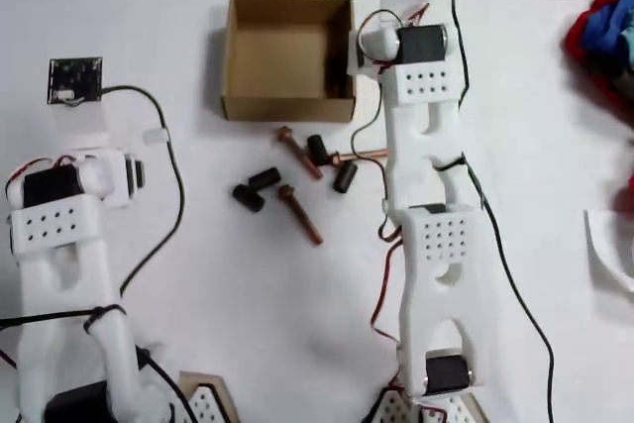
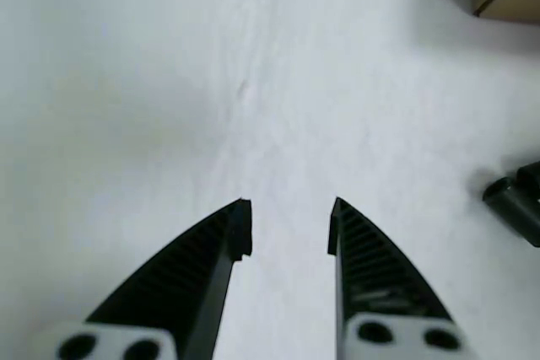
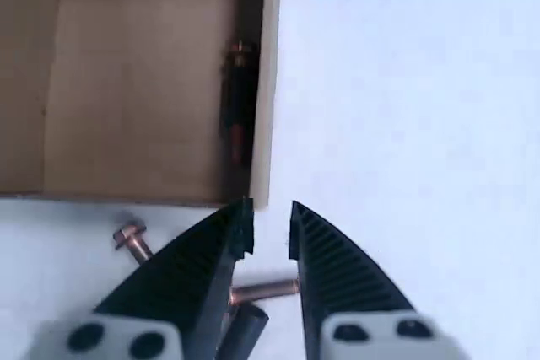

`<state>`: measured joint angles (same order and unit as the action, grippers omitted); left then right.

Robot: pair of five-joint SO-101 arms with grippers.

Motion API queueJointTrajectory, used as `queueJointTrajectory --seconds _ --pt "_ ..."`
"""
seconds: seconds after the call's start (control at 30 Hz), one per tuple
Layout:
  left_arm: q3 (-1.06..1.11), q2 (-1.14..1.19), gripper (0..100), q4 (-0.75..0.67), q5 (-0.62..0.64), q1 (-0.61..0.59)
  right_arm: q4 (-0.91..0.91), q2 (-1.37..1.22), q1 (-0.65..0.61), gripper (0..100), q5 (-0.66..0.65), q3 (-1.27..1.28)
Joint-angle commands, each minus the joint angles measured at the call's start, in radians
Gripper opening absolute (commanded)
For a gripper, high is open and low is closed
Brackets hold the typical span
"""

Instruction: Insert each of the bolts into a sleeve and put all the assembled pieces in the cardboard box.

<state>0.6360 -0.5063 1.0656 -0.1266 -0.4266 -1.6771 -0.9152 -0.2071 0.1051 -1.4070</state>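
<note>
The cardboard box sits toward the far side of the white surface. One assembled piece lies inside it against a wall. Just in front of the box, loose copper bolts and black sleeves lie scattered close together. The right arm hangs by the box's corner, its jaws slightly parted and empty above a bolt shank. The left arm holds its jaws partly open with nothing between them, over bare surface near one sleeve.
</note>
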Motion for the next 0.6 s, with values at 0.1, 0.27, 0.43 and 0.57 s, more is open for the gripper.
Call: queueJointTrajectory --seconds 0.1,0.27,0.43,0.57 --pt "-0.004 -0.023 17 -0.017 -0.003 0.048 -0.096 0.117 -0.018 6.0 -0.087 0.069" --pt "-0.002 -0.023 17 -0.023 -0.003 0.041 -0.094 0.306 -0.137 6.0 -0.221 0.416" --pt "0.064 -0.023 17 -0.092 -0.003 -0.075 -0.091 0.541 -0.323 5.9 -0.41 0.793" --pt "0.14 -0.023 17 -0.12 -0.011 -0.265 -0.027 0.599 -0.394 5.9 -0.457 0.959"
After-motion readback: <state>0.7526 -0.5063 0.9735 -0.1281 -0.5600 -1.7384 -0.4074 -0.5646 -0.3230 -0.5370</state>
